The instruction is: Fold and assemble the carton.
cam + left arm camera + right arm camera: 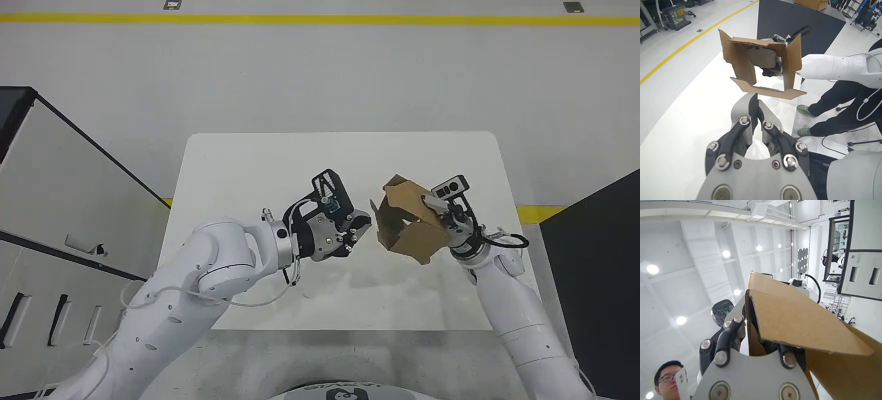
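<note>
Carton (405, 216) hung clear of the table (250, 200), over its right half, held up by the right gripper (434, 207). The jaws were clamped on one cardboard wall, which ran straight between them in the right wrist view. The box was a brown open tube tilted on its side, both ends unsealed and flaps splayed outward. One open end faced the left arm, and the right gripper's body showed through it. Left gripper (755, 105) sat just beside the lower flap with its black pads (753, 106) pressed together and nothing between them. Whether the tips touched the flap could not be told. The surface was a white rectangular tabletop with rounded corners, plain and glossy. The room had a pale grey floor with a yellow line (300, 19) running across the far side. A grey cabinet with a black frame (60, 150) stood off the table's left edge and a dark partition (595, 250) off its right. A white beamed ceiling with round lights (652, 269) was overhead.
</note>
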Robot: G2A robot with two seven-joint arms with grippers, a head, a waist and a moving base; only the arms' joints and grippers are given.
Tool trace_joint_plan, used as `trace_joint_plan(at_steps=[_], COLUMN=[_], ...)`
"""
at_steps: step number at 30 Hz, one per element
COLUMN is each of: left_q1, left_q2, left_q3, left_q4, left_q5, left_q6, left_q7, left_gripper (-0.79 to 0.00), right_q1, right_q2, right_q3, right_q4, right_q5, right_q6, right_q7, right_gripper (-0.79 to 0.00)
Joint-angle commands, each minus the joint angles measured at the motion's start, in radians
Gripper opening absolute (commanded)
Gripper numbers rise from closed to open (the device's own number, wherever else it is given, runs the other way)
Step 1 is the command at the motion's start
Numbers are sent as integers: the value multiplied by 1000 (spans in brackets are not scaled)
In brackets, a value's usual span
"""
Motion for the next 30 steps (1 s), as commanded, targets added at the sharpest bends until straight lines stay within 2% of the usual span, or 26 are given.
trace_joint_plan(at_steps=[1, 20, 30], left_q1=[3, 8, 7], left_q2=[1, -2, -2], left_q3=[-2, 25, 30], left_q4=[-3, -12, -20], left_q5=[-2, -21, -19], left_q6=[-2, -21, -15], left_q7=[-1, 9, -1], left_gripper=[-785, -785, -785], right_q1=[-1, -18, -34], right_q2=[-1, -7, -7], right_q3=[4, -8, -9], right_q4=[1, -26, -52], right_q5=[1, -50, -60], right_q6=[-6, -11, -1], right_q7=[-6, -70, -49], right_gripper=[-785, -785, -785])
